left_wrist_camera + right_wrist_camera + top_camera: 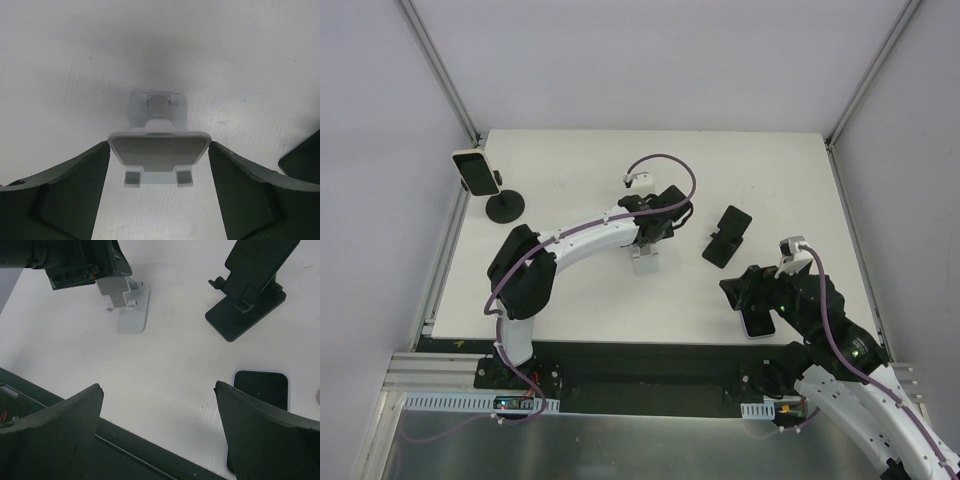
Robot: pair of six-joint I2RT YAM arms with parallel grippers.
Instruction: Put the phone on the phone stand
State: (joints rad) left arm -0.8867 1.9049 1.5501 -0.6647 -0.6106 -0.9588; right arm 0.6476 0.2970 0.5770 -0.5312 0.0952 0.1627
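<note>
A black phone with a pale rim [758,323] lies flat at the table's near right, also in the right wrist view [262,390]. My right gripper [745,298] [159,387] is open and empty, hovering just left of the phone. A white phone stand [645,264] [159,152] [131,310] sits mid-table with its base flat. My left gripper [648,245] [159,145] is closing its fingertips toward both side edges of the stand's back plate. A black phone stand [727,236] [250,290] stands empty to the right of it.
A second phone rests on a round-based black stand [480,178] at the far left corner. The table's dark front edge [125,450] runs just below my right gripper. Frame posts and grey walls enclose the table.
</note>
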